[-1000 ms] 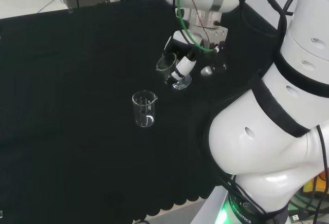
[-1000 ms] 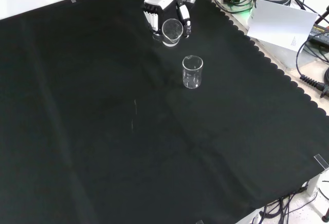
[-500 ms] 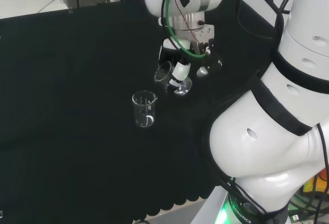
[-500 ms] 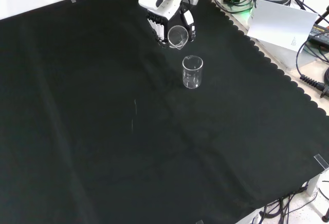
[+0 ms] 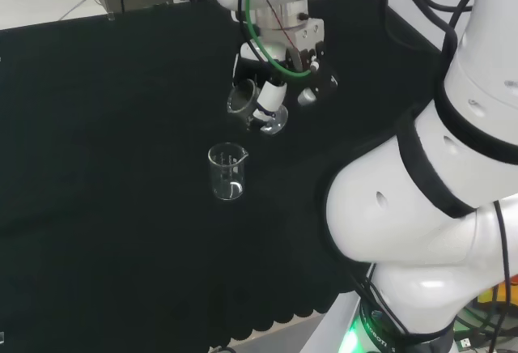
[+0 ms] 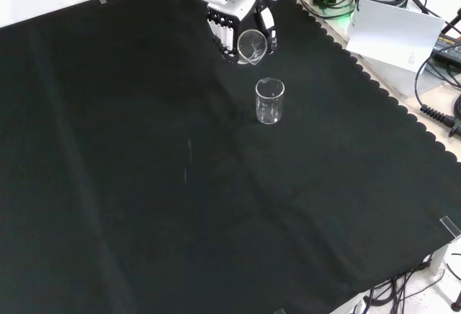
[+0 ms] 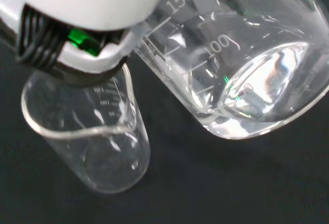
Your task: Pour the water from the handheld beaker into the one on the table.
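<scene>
My hand is shut on a clear glass beaker, held tilted above the cloth with its mouth turned toward the standing beaker. Water pools low in the held beaker in the wrist view. A second clear beaker stands upright on the black cloth, just below and to the left of the held one in the head view. In the wrist view no water is plain in it. The two beakers are apart.
Black cloth covers the bench, with a scalloped edge at the front view's right. Cables and a white sheet lie beyond that edge. The arm's white links rise at the head view's right.
The hand has carried the held beaker leftward in the head view, closer to the standing beaker, and kept it tilted. The standing beaker has not moved.
</scene>
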You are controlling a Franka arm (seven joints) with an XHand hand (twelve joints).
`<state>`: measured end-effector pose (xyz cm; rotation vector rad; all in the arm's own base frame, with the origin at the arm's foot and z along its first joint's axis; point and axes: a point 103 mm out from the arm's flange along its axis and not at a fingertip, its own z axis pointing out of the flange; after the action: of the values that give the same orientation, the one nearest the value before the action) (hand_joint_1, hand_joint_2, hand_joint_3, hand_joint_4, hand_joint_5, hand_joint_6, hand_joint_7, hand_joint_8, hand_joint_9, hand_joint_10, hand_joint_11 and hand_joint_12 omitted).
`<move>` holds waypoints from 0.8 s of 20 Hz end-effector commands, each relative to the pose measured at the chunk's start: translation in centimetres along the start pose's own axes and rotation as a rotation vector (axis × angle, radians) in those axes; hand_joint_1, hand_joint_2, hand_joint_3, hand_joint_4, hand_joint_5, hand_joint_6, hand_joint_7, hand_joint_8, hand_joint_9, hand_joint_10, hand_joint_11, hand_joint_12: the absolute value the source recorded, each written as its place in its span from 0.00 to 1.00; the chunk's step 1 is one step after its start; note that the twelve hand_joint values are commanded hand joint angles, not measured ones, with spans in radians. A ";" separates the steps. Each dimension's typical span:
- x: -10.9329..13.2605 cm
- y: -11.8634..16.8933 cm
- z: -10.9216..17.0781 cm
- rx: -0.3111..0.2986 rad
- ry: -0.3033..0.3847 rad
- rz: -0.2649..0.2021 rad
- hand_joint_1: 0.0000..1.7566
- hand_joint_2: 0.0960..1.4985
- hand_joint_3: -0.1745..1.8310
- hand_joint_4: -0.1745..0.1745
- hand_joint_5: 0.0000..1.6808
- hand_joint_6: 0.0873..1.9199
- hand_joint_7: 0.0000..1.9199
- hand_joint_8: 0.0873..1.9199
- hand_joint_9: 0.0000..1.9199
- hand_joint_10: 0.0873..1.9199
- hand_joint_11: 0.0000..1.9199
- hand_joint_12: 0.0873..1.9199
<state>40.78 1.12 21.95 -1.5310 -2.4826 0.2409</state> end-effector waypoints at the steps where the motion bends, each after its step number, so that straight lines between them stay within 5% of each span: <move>1: 0.1 -0.7 4.6 0.236 -0.117 0.042 0.76 0.30 0.47 0.00 0.91 0.05 0.84 0.01 0.96 0.00 0.82 0.26; 16: -0.1 -1.0 5.0 0.295 -0.163 0.028 0.76 0.29 0.47 0.00 0.91 0.06 0.84 0.01 0.96 0.00 0.82 0.27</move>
<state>39.32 0.97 18.52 -1.4942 -2.4493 0.6340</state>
